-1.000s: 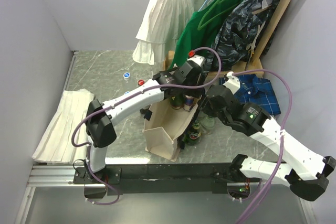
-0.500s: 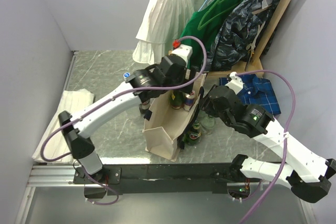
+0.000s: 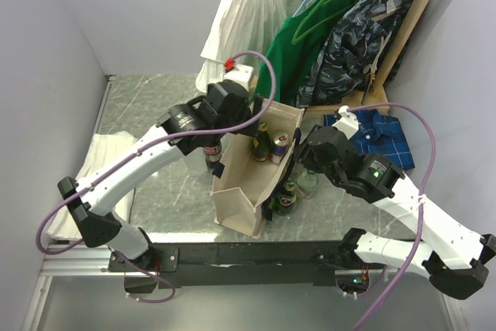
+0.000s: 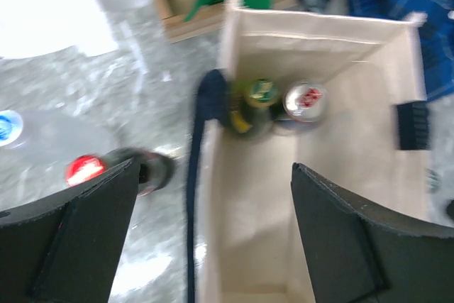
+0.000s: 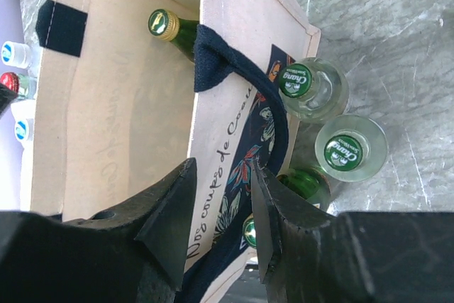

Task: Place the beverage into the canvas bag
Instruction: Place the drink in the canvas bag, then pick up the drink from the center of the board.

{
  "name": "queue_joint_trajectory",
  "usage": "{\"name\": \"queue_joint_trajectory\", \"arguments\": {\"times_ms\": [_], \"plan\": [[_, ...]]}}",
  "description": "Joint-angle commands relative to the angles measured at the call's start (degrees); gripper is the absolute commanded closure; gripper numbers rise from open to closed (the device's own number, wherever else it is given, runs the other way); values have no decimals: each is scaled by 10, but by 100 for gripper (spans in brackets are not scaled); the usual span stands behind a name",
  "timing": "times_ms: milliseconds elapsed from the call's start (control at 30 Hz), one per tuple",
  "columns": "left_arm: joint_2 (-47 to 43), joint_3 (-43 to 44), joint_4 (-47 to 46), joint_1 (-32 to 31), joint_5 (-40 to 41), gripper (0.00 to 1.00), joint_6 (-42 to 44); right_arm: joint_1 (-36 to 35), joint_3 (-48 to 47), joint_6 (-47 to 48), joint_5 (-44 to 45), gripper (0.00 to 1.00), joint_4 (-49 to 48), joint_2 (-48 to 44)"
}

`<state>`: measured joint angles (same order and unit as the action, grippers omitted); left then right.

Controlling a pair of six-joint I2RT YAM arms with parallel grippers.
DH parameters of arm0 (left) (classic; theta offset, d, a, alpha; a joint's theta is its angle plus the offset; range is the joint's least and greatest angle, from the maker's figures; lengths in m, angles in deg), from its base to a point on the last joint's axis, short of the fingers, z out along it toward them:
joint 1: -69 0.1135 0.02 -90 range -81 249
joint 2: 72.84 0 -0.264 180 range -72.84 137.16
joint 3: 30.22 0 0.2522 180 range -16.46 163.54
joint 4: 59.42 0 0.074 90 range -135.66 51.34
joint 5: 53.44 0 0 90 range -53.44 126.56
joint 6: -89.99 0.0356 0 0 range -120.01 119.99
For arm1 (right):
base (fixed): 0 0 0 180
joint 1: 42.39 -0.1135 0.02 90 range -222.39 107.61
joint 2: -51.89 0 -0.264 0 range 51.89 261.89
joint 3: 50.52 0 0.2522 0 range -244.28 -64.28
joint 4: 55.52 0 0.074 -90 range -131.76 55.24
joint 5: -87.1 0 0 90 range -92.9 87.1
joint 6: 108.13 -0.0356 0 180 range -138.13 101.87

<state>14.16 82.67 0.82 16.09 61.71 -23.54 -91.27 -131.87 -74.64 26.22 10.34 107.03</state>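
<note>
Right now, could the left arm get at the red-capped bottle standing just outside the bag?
Probably yes. The left fingers are spread wide and empty above the left wall of the canvas bag, and the red-capped bottle stands just beside that wall, nothing covering it. The dark strap hangs close by.

This was a robotics test cell: plain pale walls [image 3: 139, 13] boxed in a marble-patterned table [image 3: 155, 106], an aluminium rail [image 3: 77, 257] edged its front, garments [image 3: 244, 25] hung behind
</note>
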Motion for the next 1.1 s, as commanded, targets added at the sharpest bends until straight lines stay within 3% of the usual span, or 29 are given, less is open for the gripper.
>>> {"name": "queue_joint_trajectory", "arguments": {"times_ms": [0,333,867,1067], "plan": [[-53,-16,12,33,18,7,-9,-2,-30,8,11,56,-9,7],[-112,-82,36,101,1,6,-24,-2,-45,27,-11,55,-31,51],[-141,-134,75,166,6,2,-43,-2,-46,34,-26,55,-37,80],[-145,-162,80,195,-30,1,-56,-3,-44,38,-28,55,-35,82]]}}
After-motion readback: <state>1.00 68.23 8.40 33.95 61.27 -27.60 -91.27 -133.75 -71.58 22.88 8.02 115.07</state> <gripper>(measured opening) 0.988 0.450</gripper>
